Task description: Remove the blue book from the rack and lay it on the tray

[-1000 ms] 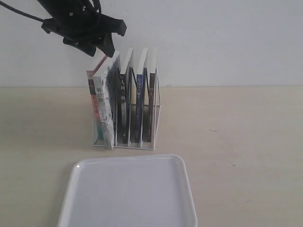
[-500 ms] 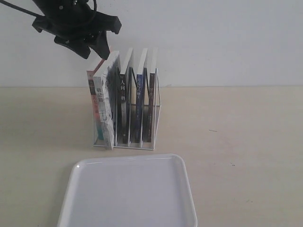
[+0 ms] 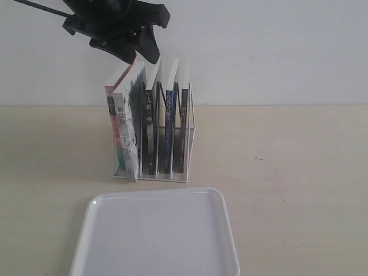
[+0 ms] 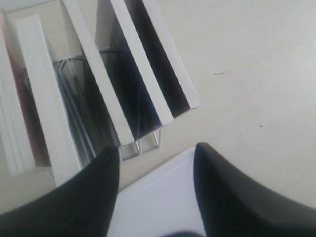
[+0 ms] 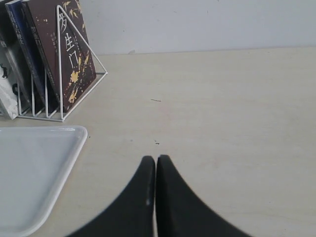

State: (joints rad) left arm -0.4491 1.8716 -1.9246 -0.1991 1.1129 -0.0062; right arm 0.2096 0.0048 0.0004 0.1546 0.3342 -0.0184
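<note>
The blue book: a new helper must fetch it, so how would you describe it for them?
Behind the white tray stands a white wire rack of upright books. The blue book is second from its right end in the exterior view, its dark blue spine with white characters set between a black-spined book and a dark brown book.

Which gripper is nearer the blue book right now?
Left. The left gripper is open, above the rack and the tops of its books, the blue book among them. The right gripper is shut, low over the table, apart from the rack.
</note>
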